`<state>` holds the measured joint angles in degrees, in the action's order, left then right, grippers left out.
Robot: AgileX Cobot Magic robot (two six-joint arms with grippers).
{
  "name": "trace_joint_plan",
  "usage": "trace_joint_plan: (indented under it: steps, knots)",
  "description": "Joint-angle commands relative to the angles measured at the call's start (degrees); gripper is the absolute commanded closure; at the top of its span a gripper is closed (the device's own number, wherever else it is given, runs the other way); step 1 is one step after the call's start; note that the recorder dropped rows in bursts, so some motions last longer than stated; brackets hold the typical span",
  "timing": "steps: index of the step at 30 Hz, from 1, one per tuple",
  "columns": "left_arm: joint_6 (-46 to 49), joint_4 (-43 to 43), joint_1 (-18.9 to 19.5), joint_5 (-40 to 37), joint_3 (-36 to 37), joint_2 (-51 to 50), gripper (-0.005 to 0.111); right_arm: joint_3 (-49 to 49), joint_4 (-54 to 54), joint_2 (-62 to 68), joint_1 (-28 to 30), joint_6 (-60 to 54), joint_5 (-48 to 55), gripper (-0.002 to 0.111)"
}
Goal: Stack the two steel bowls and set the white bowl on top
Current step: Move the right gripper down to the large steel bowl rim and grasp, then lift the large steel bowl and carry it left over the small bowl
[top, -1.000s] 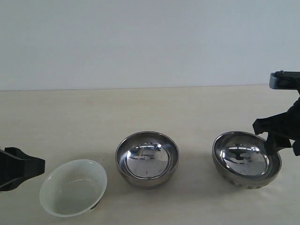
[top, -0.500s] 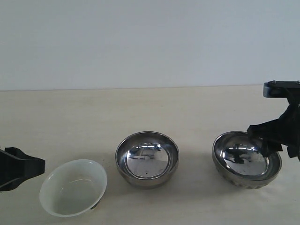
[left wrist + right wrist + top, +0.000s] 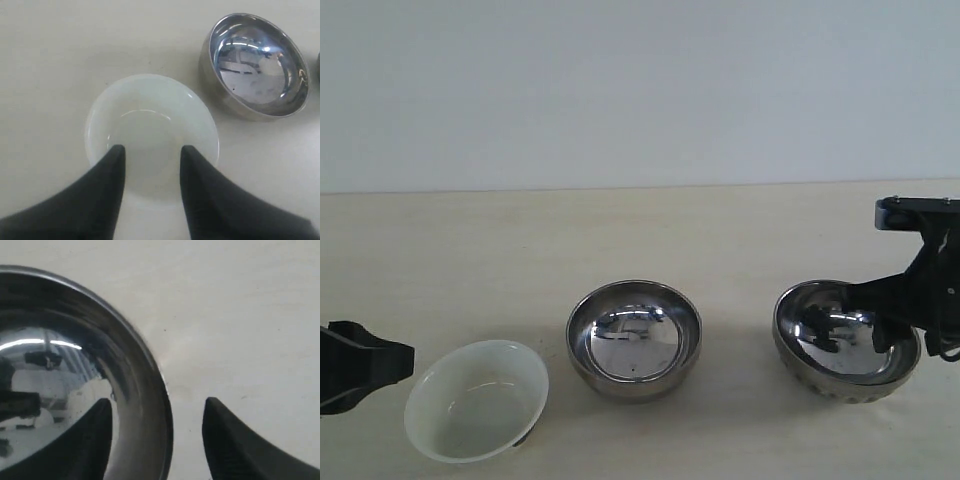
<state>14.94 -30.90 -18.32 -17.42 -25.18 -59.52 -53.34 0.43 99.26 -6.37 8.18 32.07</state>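
Found the right end effector (image 3: 892,322) (image 3: 157,405) with jaws spread wide, set astride the right-hand rim of the dimpled steel bowl (image 3: 820,345) (image 3: 135,365). One finger (image 3: 95,440) inside the bowl, the other outside it over the surface (image 3: 620,230). Clear gaps noted on both sides of the rim in the right wrist view; no grip made.

Compared with one second earlier: arm lower and shifted slightly inward. Fingers previously above and beside the rim, now down across it.

Found the left end effector (image 3: 400,362) (image 3: 152,150) partly spread and empty, low at the left edge of the exterior view, just beside the white bowl (image 3: 476,398) (image 3: 150,115). Both fingertips seen over the bowl's near rim in the left wrist view; contact not determinable. Position almost unchanged from a second ago, dropped by a trace only.

Dimpled steel bowl located at the right of the surface, upright, unmoved since the earlier frames.

Plain steel bowl (image 3: 634,338) (image 3: 255,65) located at centre, upright, well apart from the dimpled one and near the white bowl, likewise unmoved.

White bowl located front left, appearing tilted, with a dark foot showing under its right side; same place as before.

All three bowls separate, none stacked.
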Motion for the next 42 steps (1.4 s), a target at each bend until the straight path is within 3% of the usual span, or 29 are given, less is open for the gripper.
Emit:
trace_joint_plan:
  steps: [1,4,5,28,37,42]
  knots:
    - [0.5,-0.2,0.0,1.5,0.7,0.2,0.072,0.2,-0.4,2.2,0.1,-0.1,-0.1,0.082]
    - [0.5,-0.2,0.0,2.1,0.7,0.2,0.072,0.2,-0.4,2.6,0.1,-0.2,-0.1,0.106]
    - [0.5,-0.4,0.0,2.1,0.7,0.2,0.072,0.2,-0.4,2.6,0.1,-0.2,-0.1,0.108]
    - [0.9,-1.1,0.0,2.4,0.7,0.2,0.072,0.1,0.6,-10.7,0.1,-1.7,6.4,0.108]
    - [0.9,-1.2,0.0,1.9,0.7,0.2,0.072,-0.6,23.4,-13.3,-0.1,-16.6,6.3,0.108]
    - [0.9,-1.2,0.0,2.0,0.7,0.2,0.072,-4.0,25.0,-13.3,-3.5,-17.4,8.9,0.108]
